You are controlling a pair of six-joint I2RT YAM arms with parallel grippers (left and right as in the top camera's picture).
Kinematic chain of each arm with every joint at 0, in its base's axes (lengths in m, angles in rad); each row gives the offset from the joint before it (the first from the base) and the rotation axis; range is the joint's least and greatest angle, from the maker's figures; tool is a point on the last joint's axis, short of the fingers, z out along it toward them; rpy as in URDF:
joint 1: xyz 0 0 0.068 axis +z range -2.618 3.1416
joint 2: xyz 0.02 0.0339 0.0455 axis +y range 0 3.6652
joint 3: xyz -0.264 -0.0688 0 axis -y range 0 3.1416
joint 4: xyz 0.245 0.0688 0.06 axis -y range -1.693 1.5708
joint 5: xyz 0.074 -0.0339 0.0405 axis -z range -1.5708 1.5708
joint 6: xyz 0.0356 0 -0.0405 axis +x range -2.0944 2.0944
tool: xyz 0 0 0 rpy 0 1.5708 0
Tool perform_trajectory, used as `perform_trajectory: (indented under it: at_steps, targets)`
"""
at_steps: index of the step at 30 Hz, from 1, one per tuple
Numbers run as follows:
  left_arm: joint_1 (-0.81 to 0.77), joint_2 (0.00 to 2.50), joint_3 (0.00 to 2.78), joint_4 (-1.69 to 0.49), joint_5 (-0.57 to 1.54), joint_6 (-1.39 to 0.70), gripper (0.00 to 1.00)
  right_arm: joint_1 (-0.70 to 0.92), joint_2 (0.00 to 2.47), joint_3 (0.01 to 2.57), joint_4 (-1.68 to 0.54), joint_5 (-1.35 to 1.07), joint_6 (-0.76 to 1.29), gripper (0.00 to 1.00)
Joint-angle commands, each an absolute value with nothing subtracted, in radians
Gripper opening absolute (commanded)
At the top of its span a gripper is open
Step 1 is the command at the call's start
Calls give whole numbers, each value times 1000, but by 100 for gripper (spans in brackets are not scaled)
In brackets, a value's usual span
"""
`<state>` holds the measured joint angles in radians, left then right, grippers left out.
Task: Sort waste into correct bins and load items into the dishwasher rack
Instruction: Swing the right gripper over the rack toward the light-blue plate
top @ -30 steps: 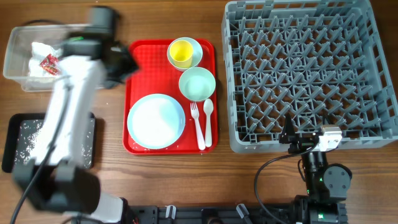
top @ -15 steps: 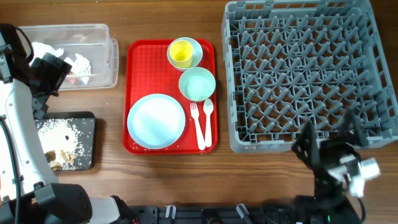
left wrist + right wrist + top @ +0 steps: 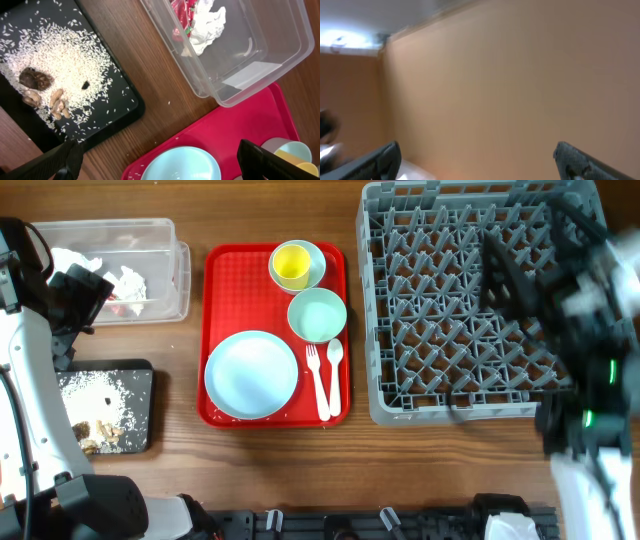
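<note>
The clear tub [image 3: 150,230] at the back left holds white napkins [image 3: 128,280] and a red wrapper [image 3: 182,10]. The black tray [image 3: 135,375] holds rice grains and brown scraps [image 3: 37,80]. The pale blue plate [image 3: 250,373], mint-green bowl [image 3: 317,314], yellow cup [image 3: 291,264] inside a light blue bowl, white fork [image 3: 318,380] and spoon [image 3: 335,365] sit on the red tray. The grey rack [image 3: 440,300] is at the right. My left gripper [image 3: 165,167] is open and empty, high over the gap between the tub and the black tray. My right gripper [image 3: 480,160] is open, blurred above the rack.
The red serving tray [image 3: 222,300] lies between the bins and the rack. My left arm [image 3: 30,380] stands along the table's left edge. My right arm [image 3: 590,310] is a blur over the rack's right side. Its wrist view shows a tan wall and a bright ceiling light.
My right arm has swung up from the table's front edge to over the rack. My left arm moved left off the tub a second ago and has held still since.
</note>
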<state>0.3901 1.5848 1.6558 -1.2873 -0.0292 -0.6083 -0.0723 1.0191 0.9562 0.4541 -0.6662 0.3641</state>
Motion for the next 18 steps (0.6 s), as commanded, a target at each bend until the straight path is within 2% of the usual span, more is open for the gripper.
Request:
perform_trajectory:
  at_steps: [1,3,5,6,8,11,12,13,16,18]
  targets:
    - [396,1588,1659,-1287,-43,-611,100,-51,1272,1131,433,-1092,454,100]
    - [396,1588,1659,-1287,-43,-611,100,-50,1386,1145,547,-1097,819,100]
    - [396,1588,1659,-1287,-43,-611,100,-49,1471,1145,641,-1055,1100,100]
    - [396,1588,1659,-1287,-43,-611,100,-43,1523,1145,731,-1072,1169,100]
    - [396,1588,1659,-1287,-43,-611,100,7,1568,1145,808,-1093,1177,100]
    - [396,1588,1659,-1287,-43,-611,100,144,1562,1148,763,-1018,1017,100]
    - [396,1588,1659,-1287,-43,-611,100,205,1557,1159,677,-949,944,100]
    - [396,1588,1659,-1287,-43,-611,100,248,1554,1177,570,-878,892,100]
    - [396,1588,1659,-1287,-43,-611,100,419,1554,1334,-16,-409,588,100]
    - [396,1588,1659,-1287,-43,-611,100,517,1554,1425,-241,-113,491,100]
